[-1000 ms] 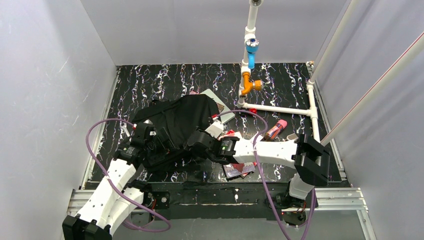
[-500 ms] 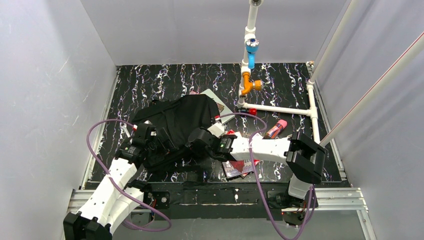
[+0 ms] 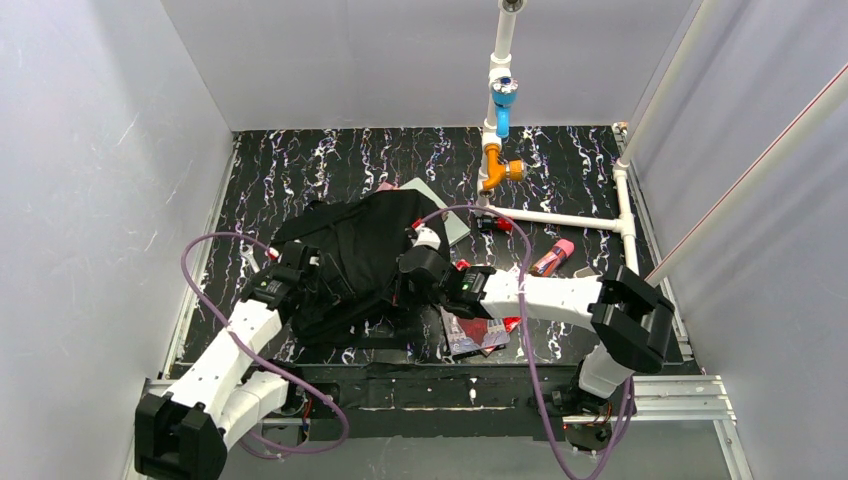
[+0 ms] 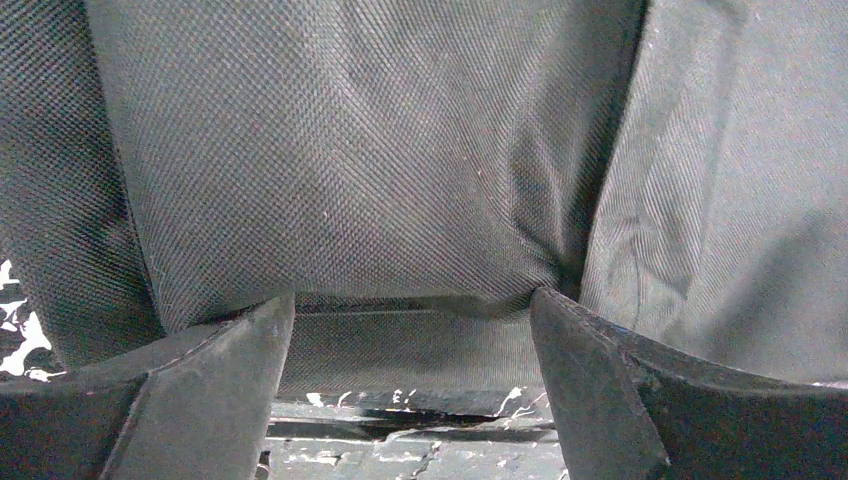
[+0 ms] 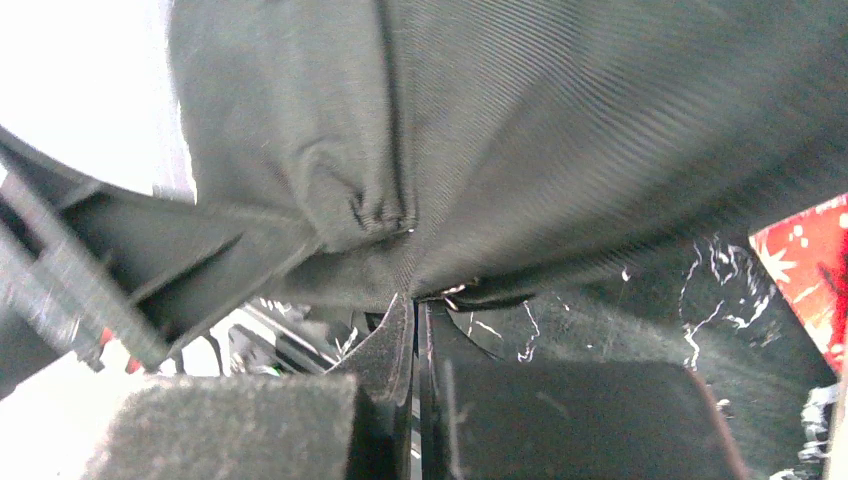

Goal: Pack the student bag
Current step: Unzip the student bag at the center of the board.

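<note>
The student bag [image 3: 350, 250] lies crumpled left of centre in the overhead view on the bench [image 3: 300, 160], both arms at its lower edge. A red booklet [image 3: 478, 330] lies just to its right.

In the left wrist view, the left pincer [image 4: 410, 315] gapes wide against black fabric, gripping nothing.

In the right wrist view, the right pincer [image 5: 417, 300] is clamped on a fold of fabric.

The left should probably close on the opposite lip before either lifts, so the mouth opens evenly.

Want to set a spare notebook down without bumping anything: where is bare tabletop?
Bare table runs along the back wall behind the student bag, left of the white pipe frame. A smaller patch lies far right behind that pipe. Crowded: near centre, around the bag and the magazines right of it.
</note>
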`<state>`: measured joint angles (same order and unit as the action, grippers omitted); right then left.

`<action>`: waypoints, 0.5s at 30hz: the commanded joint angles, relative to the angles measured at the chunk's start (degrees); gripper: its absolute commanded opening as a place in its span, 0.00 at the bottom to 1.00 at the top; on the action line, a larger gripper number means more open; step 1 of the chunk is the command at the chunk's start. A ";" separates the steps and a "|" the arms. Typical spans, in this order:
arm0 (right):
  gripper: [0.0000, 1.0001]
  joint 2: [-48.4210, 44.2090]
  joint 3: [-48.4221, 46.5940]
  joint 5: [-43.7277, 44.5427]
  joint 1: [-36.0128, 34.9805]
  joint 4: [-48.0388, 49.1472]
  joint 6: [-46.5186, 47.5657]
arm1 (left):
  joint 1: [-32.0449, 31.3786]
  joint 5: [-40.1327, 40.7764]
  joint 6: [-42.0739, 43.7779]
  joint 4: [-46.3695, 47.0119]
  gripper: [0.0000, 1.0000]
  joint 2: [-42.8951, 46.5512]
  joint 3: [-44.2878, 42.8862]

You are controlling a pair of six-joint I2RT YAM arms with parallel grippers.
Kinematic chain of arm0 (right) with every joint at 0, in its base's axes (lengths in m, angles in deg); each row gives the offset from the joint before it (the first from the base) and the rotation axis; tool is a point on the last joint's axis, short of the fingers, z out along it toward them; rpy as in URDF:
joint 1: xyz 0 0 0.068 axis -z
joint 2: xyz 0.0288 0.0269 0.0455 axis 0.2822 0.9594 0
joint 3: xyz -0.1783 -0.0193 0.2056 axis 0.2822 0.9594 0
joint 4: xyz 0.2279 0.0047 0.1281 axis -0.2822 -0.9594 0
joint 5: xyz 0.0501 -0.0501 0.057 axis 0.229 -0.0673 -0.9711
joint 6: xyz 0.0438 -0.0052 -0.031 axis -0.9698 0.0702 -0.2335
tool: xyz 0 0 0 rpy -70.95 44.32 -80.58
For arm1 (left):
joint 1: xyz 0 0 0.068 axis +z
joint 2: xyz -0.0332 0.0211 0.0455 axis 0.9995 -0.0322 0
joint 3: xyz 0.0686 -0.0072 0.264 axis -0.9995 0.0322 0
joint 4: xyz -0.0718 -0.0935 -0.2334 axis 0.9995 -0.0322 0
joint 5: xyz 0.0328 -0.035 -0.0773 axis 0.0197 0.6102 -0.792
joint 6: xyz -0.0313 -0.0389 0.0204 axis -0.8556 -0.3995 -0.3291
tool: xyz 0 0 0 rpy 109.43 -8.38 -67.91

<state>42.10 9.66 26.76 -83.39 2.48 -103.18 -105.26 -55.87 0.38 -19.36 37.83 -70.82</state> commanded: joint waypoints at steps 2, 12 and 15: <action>0.01 -4.75 -0.05 -9.53 0.21 -2.10 23.31 | 1.34 6.24 4.09 0.75 0.88 -3.97 -3.12; 0.01 -0.13 -3.29 -22.09 2.43 -4.70 38.02 | 5.14 4.65 6.79 2.41 0.93 -7.57 -3.50; 0.01 -0.88 -1.60 -20.75 2.79 -0.73 37.36 | 5.33 4.18 6.45 2.16 0.93 -7.09 -3.37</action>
<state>42.04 7.49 7.61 -81.32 -2.89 -69.54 -100.60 -53.79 5.58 -16.52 30.36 -73.01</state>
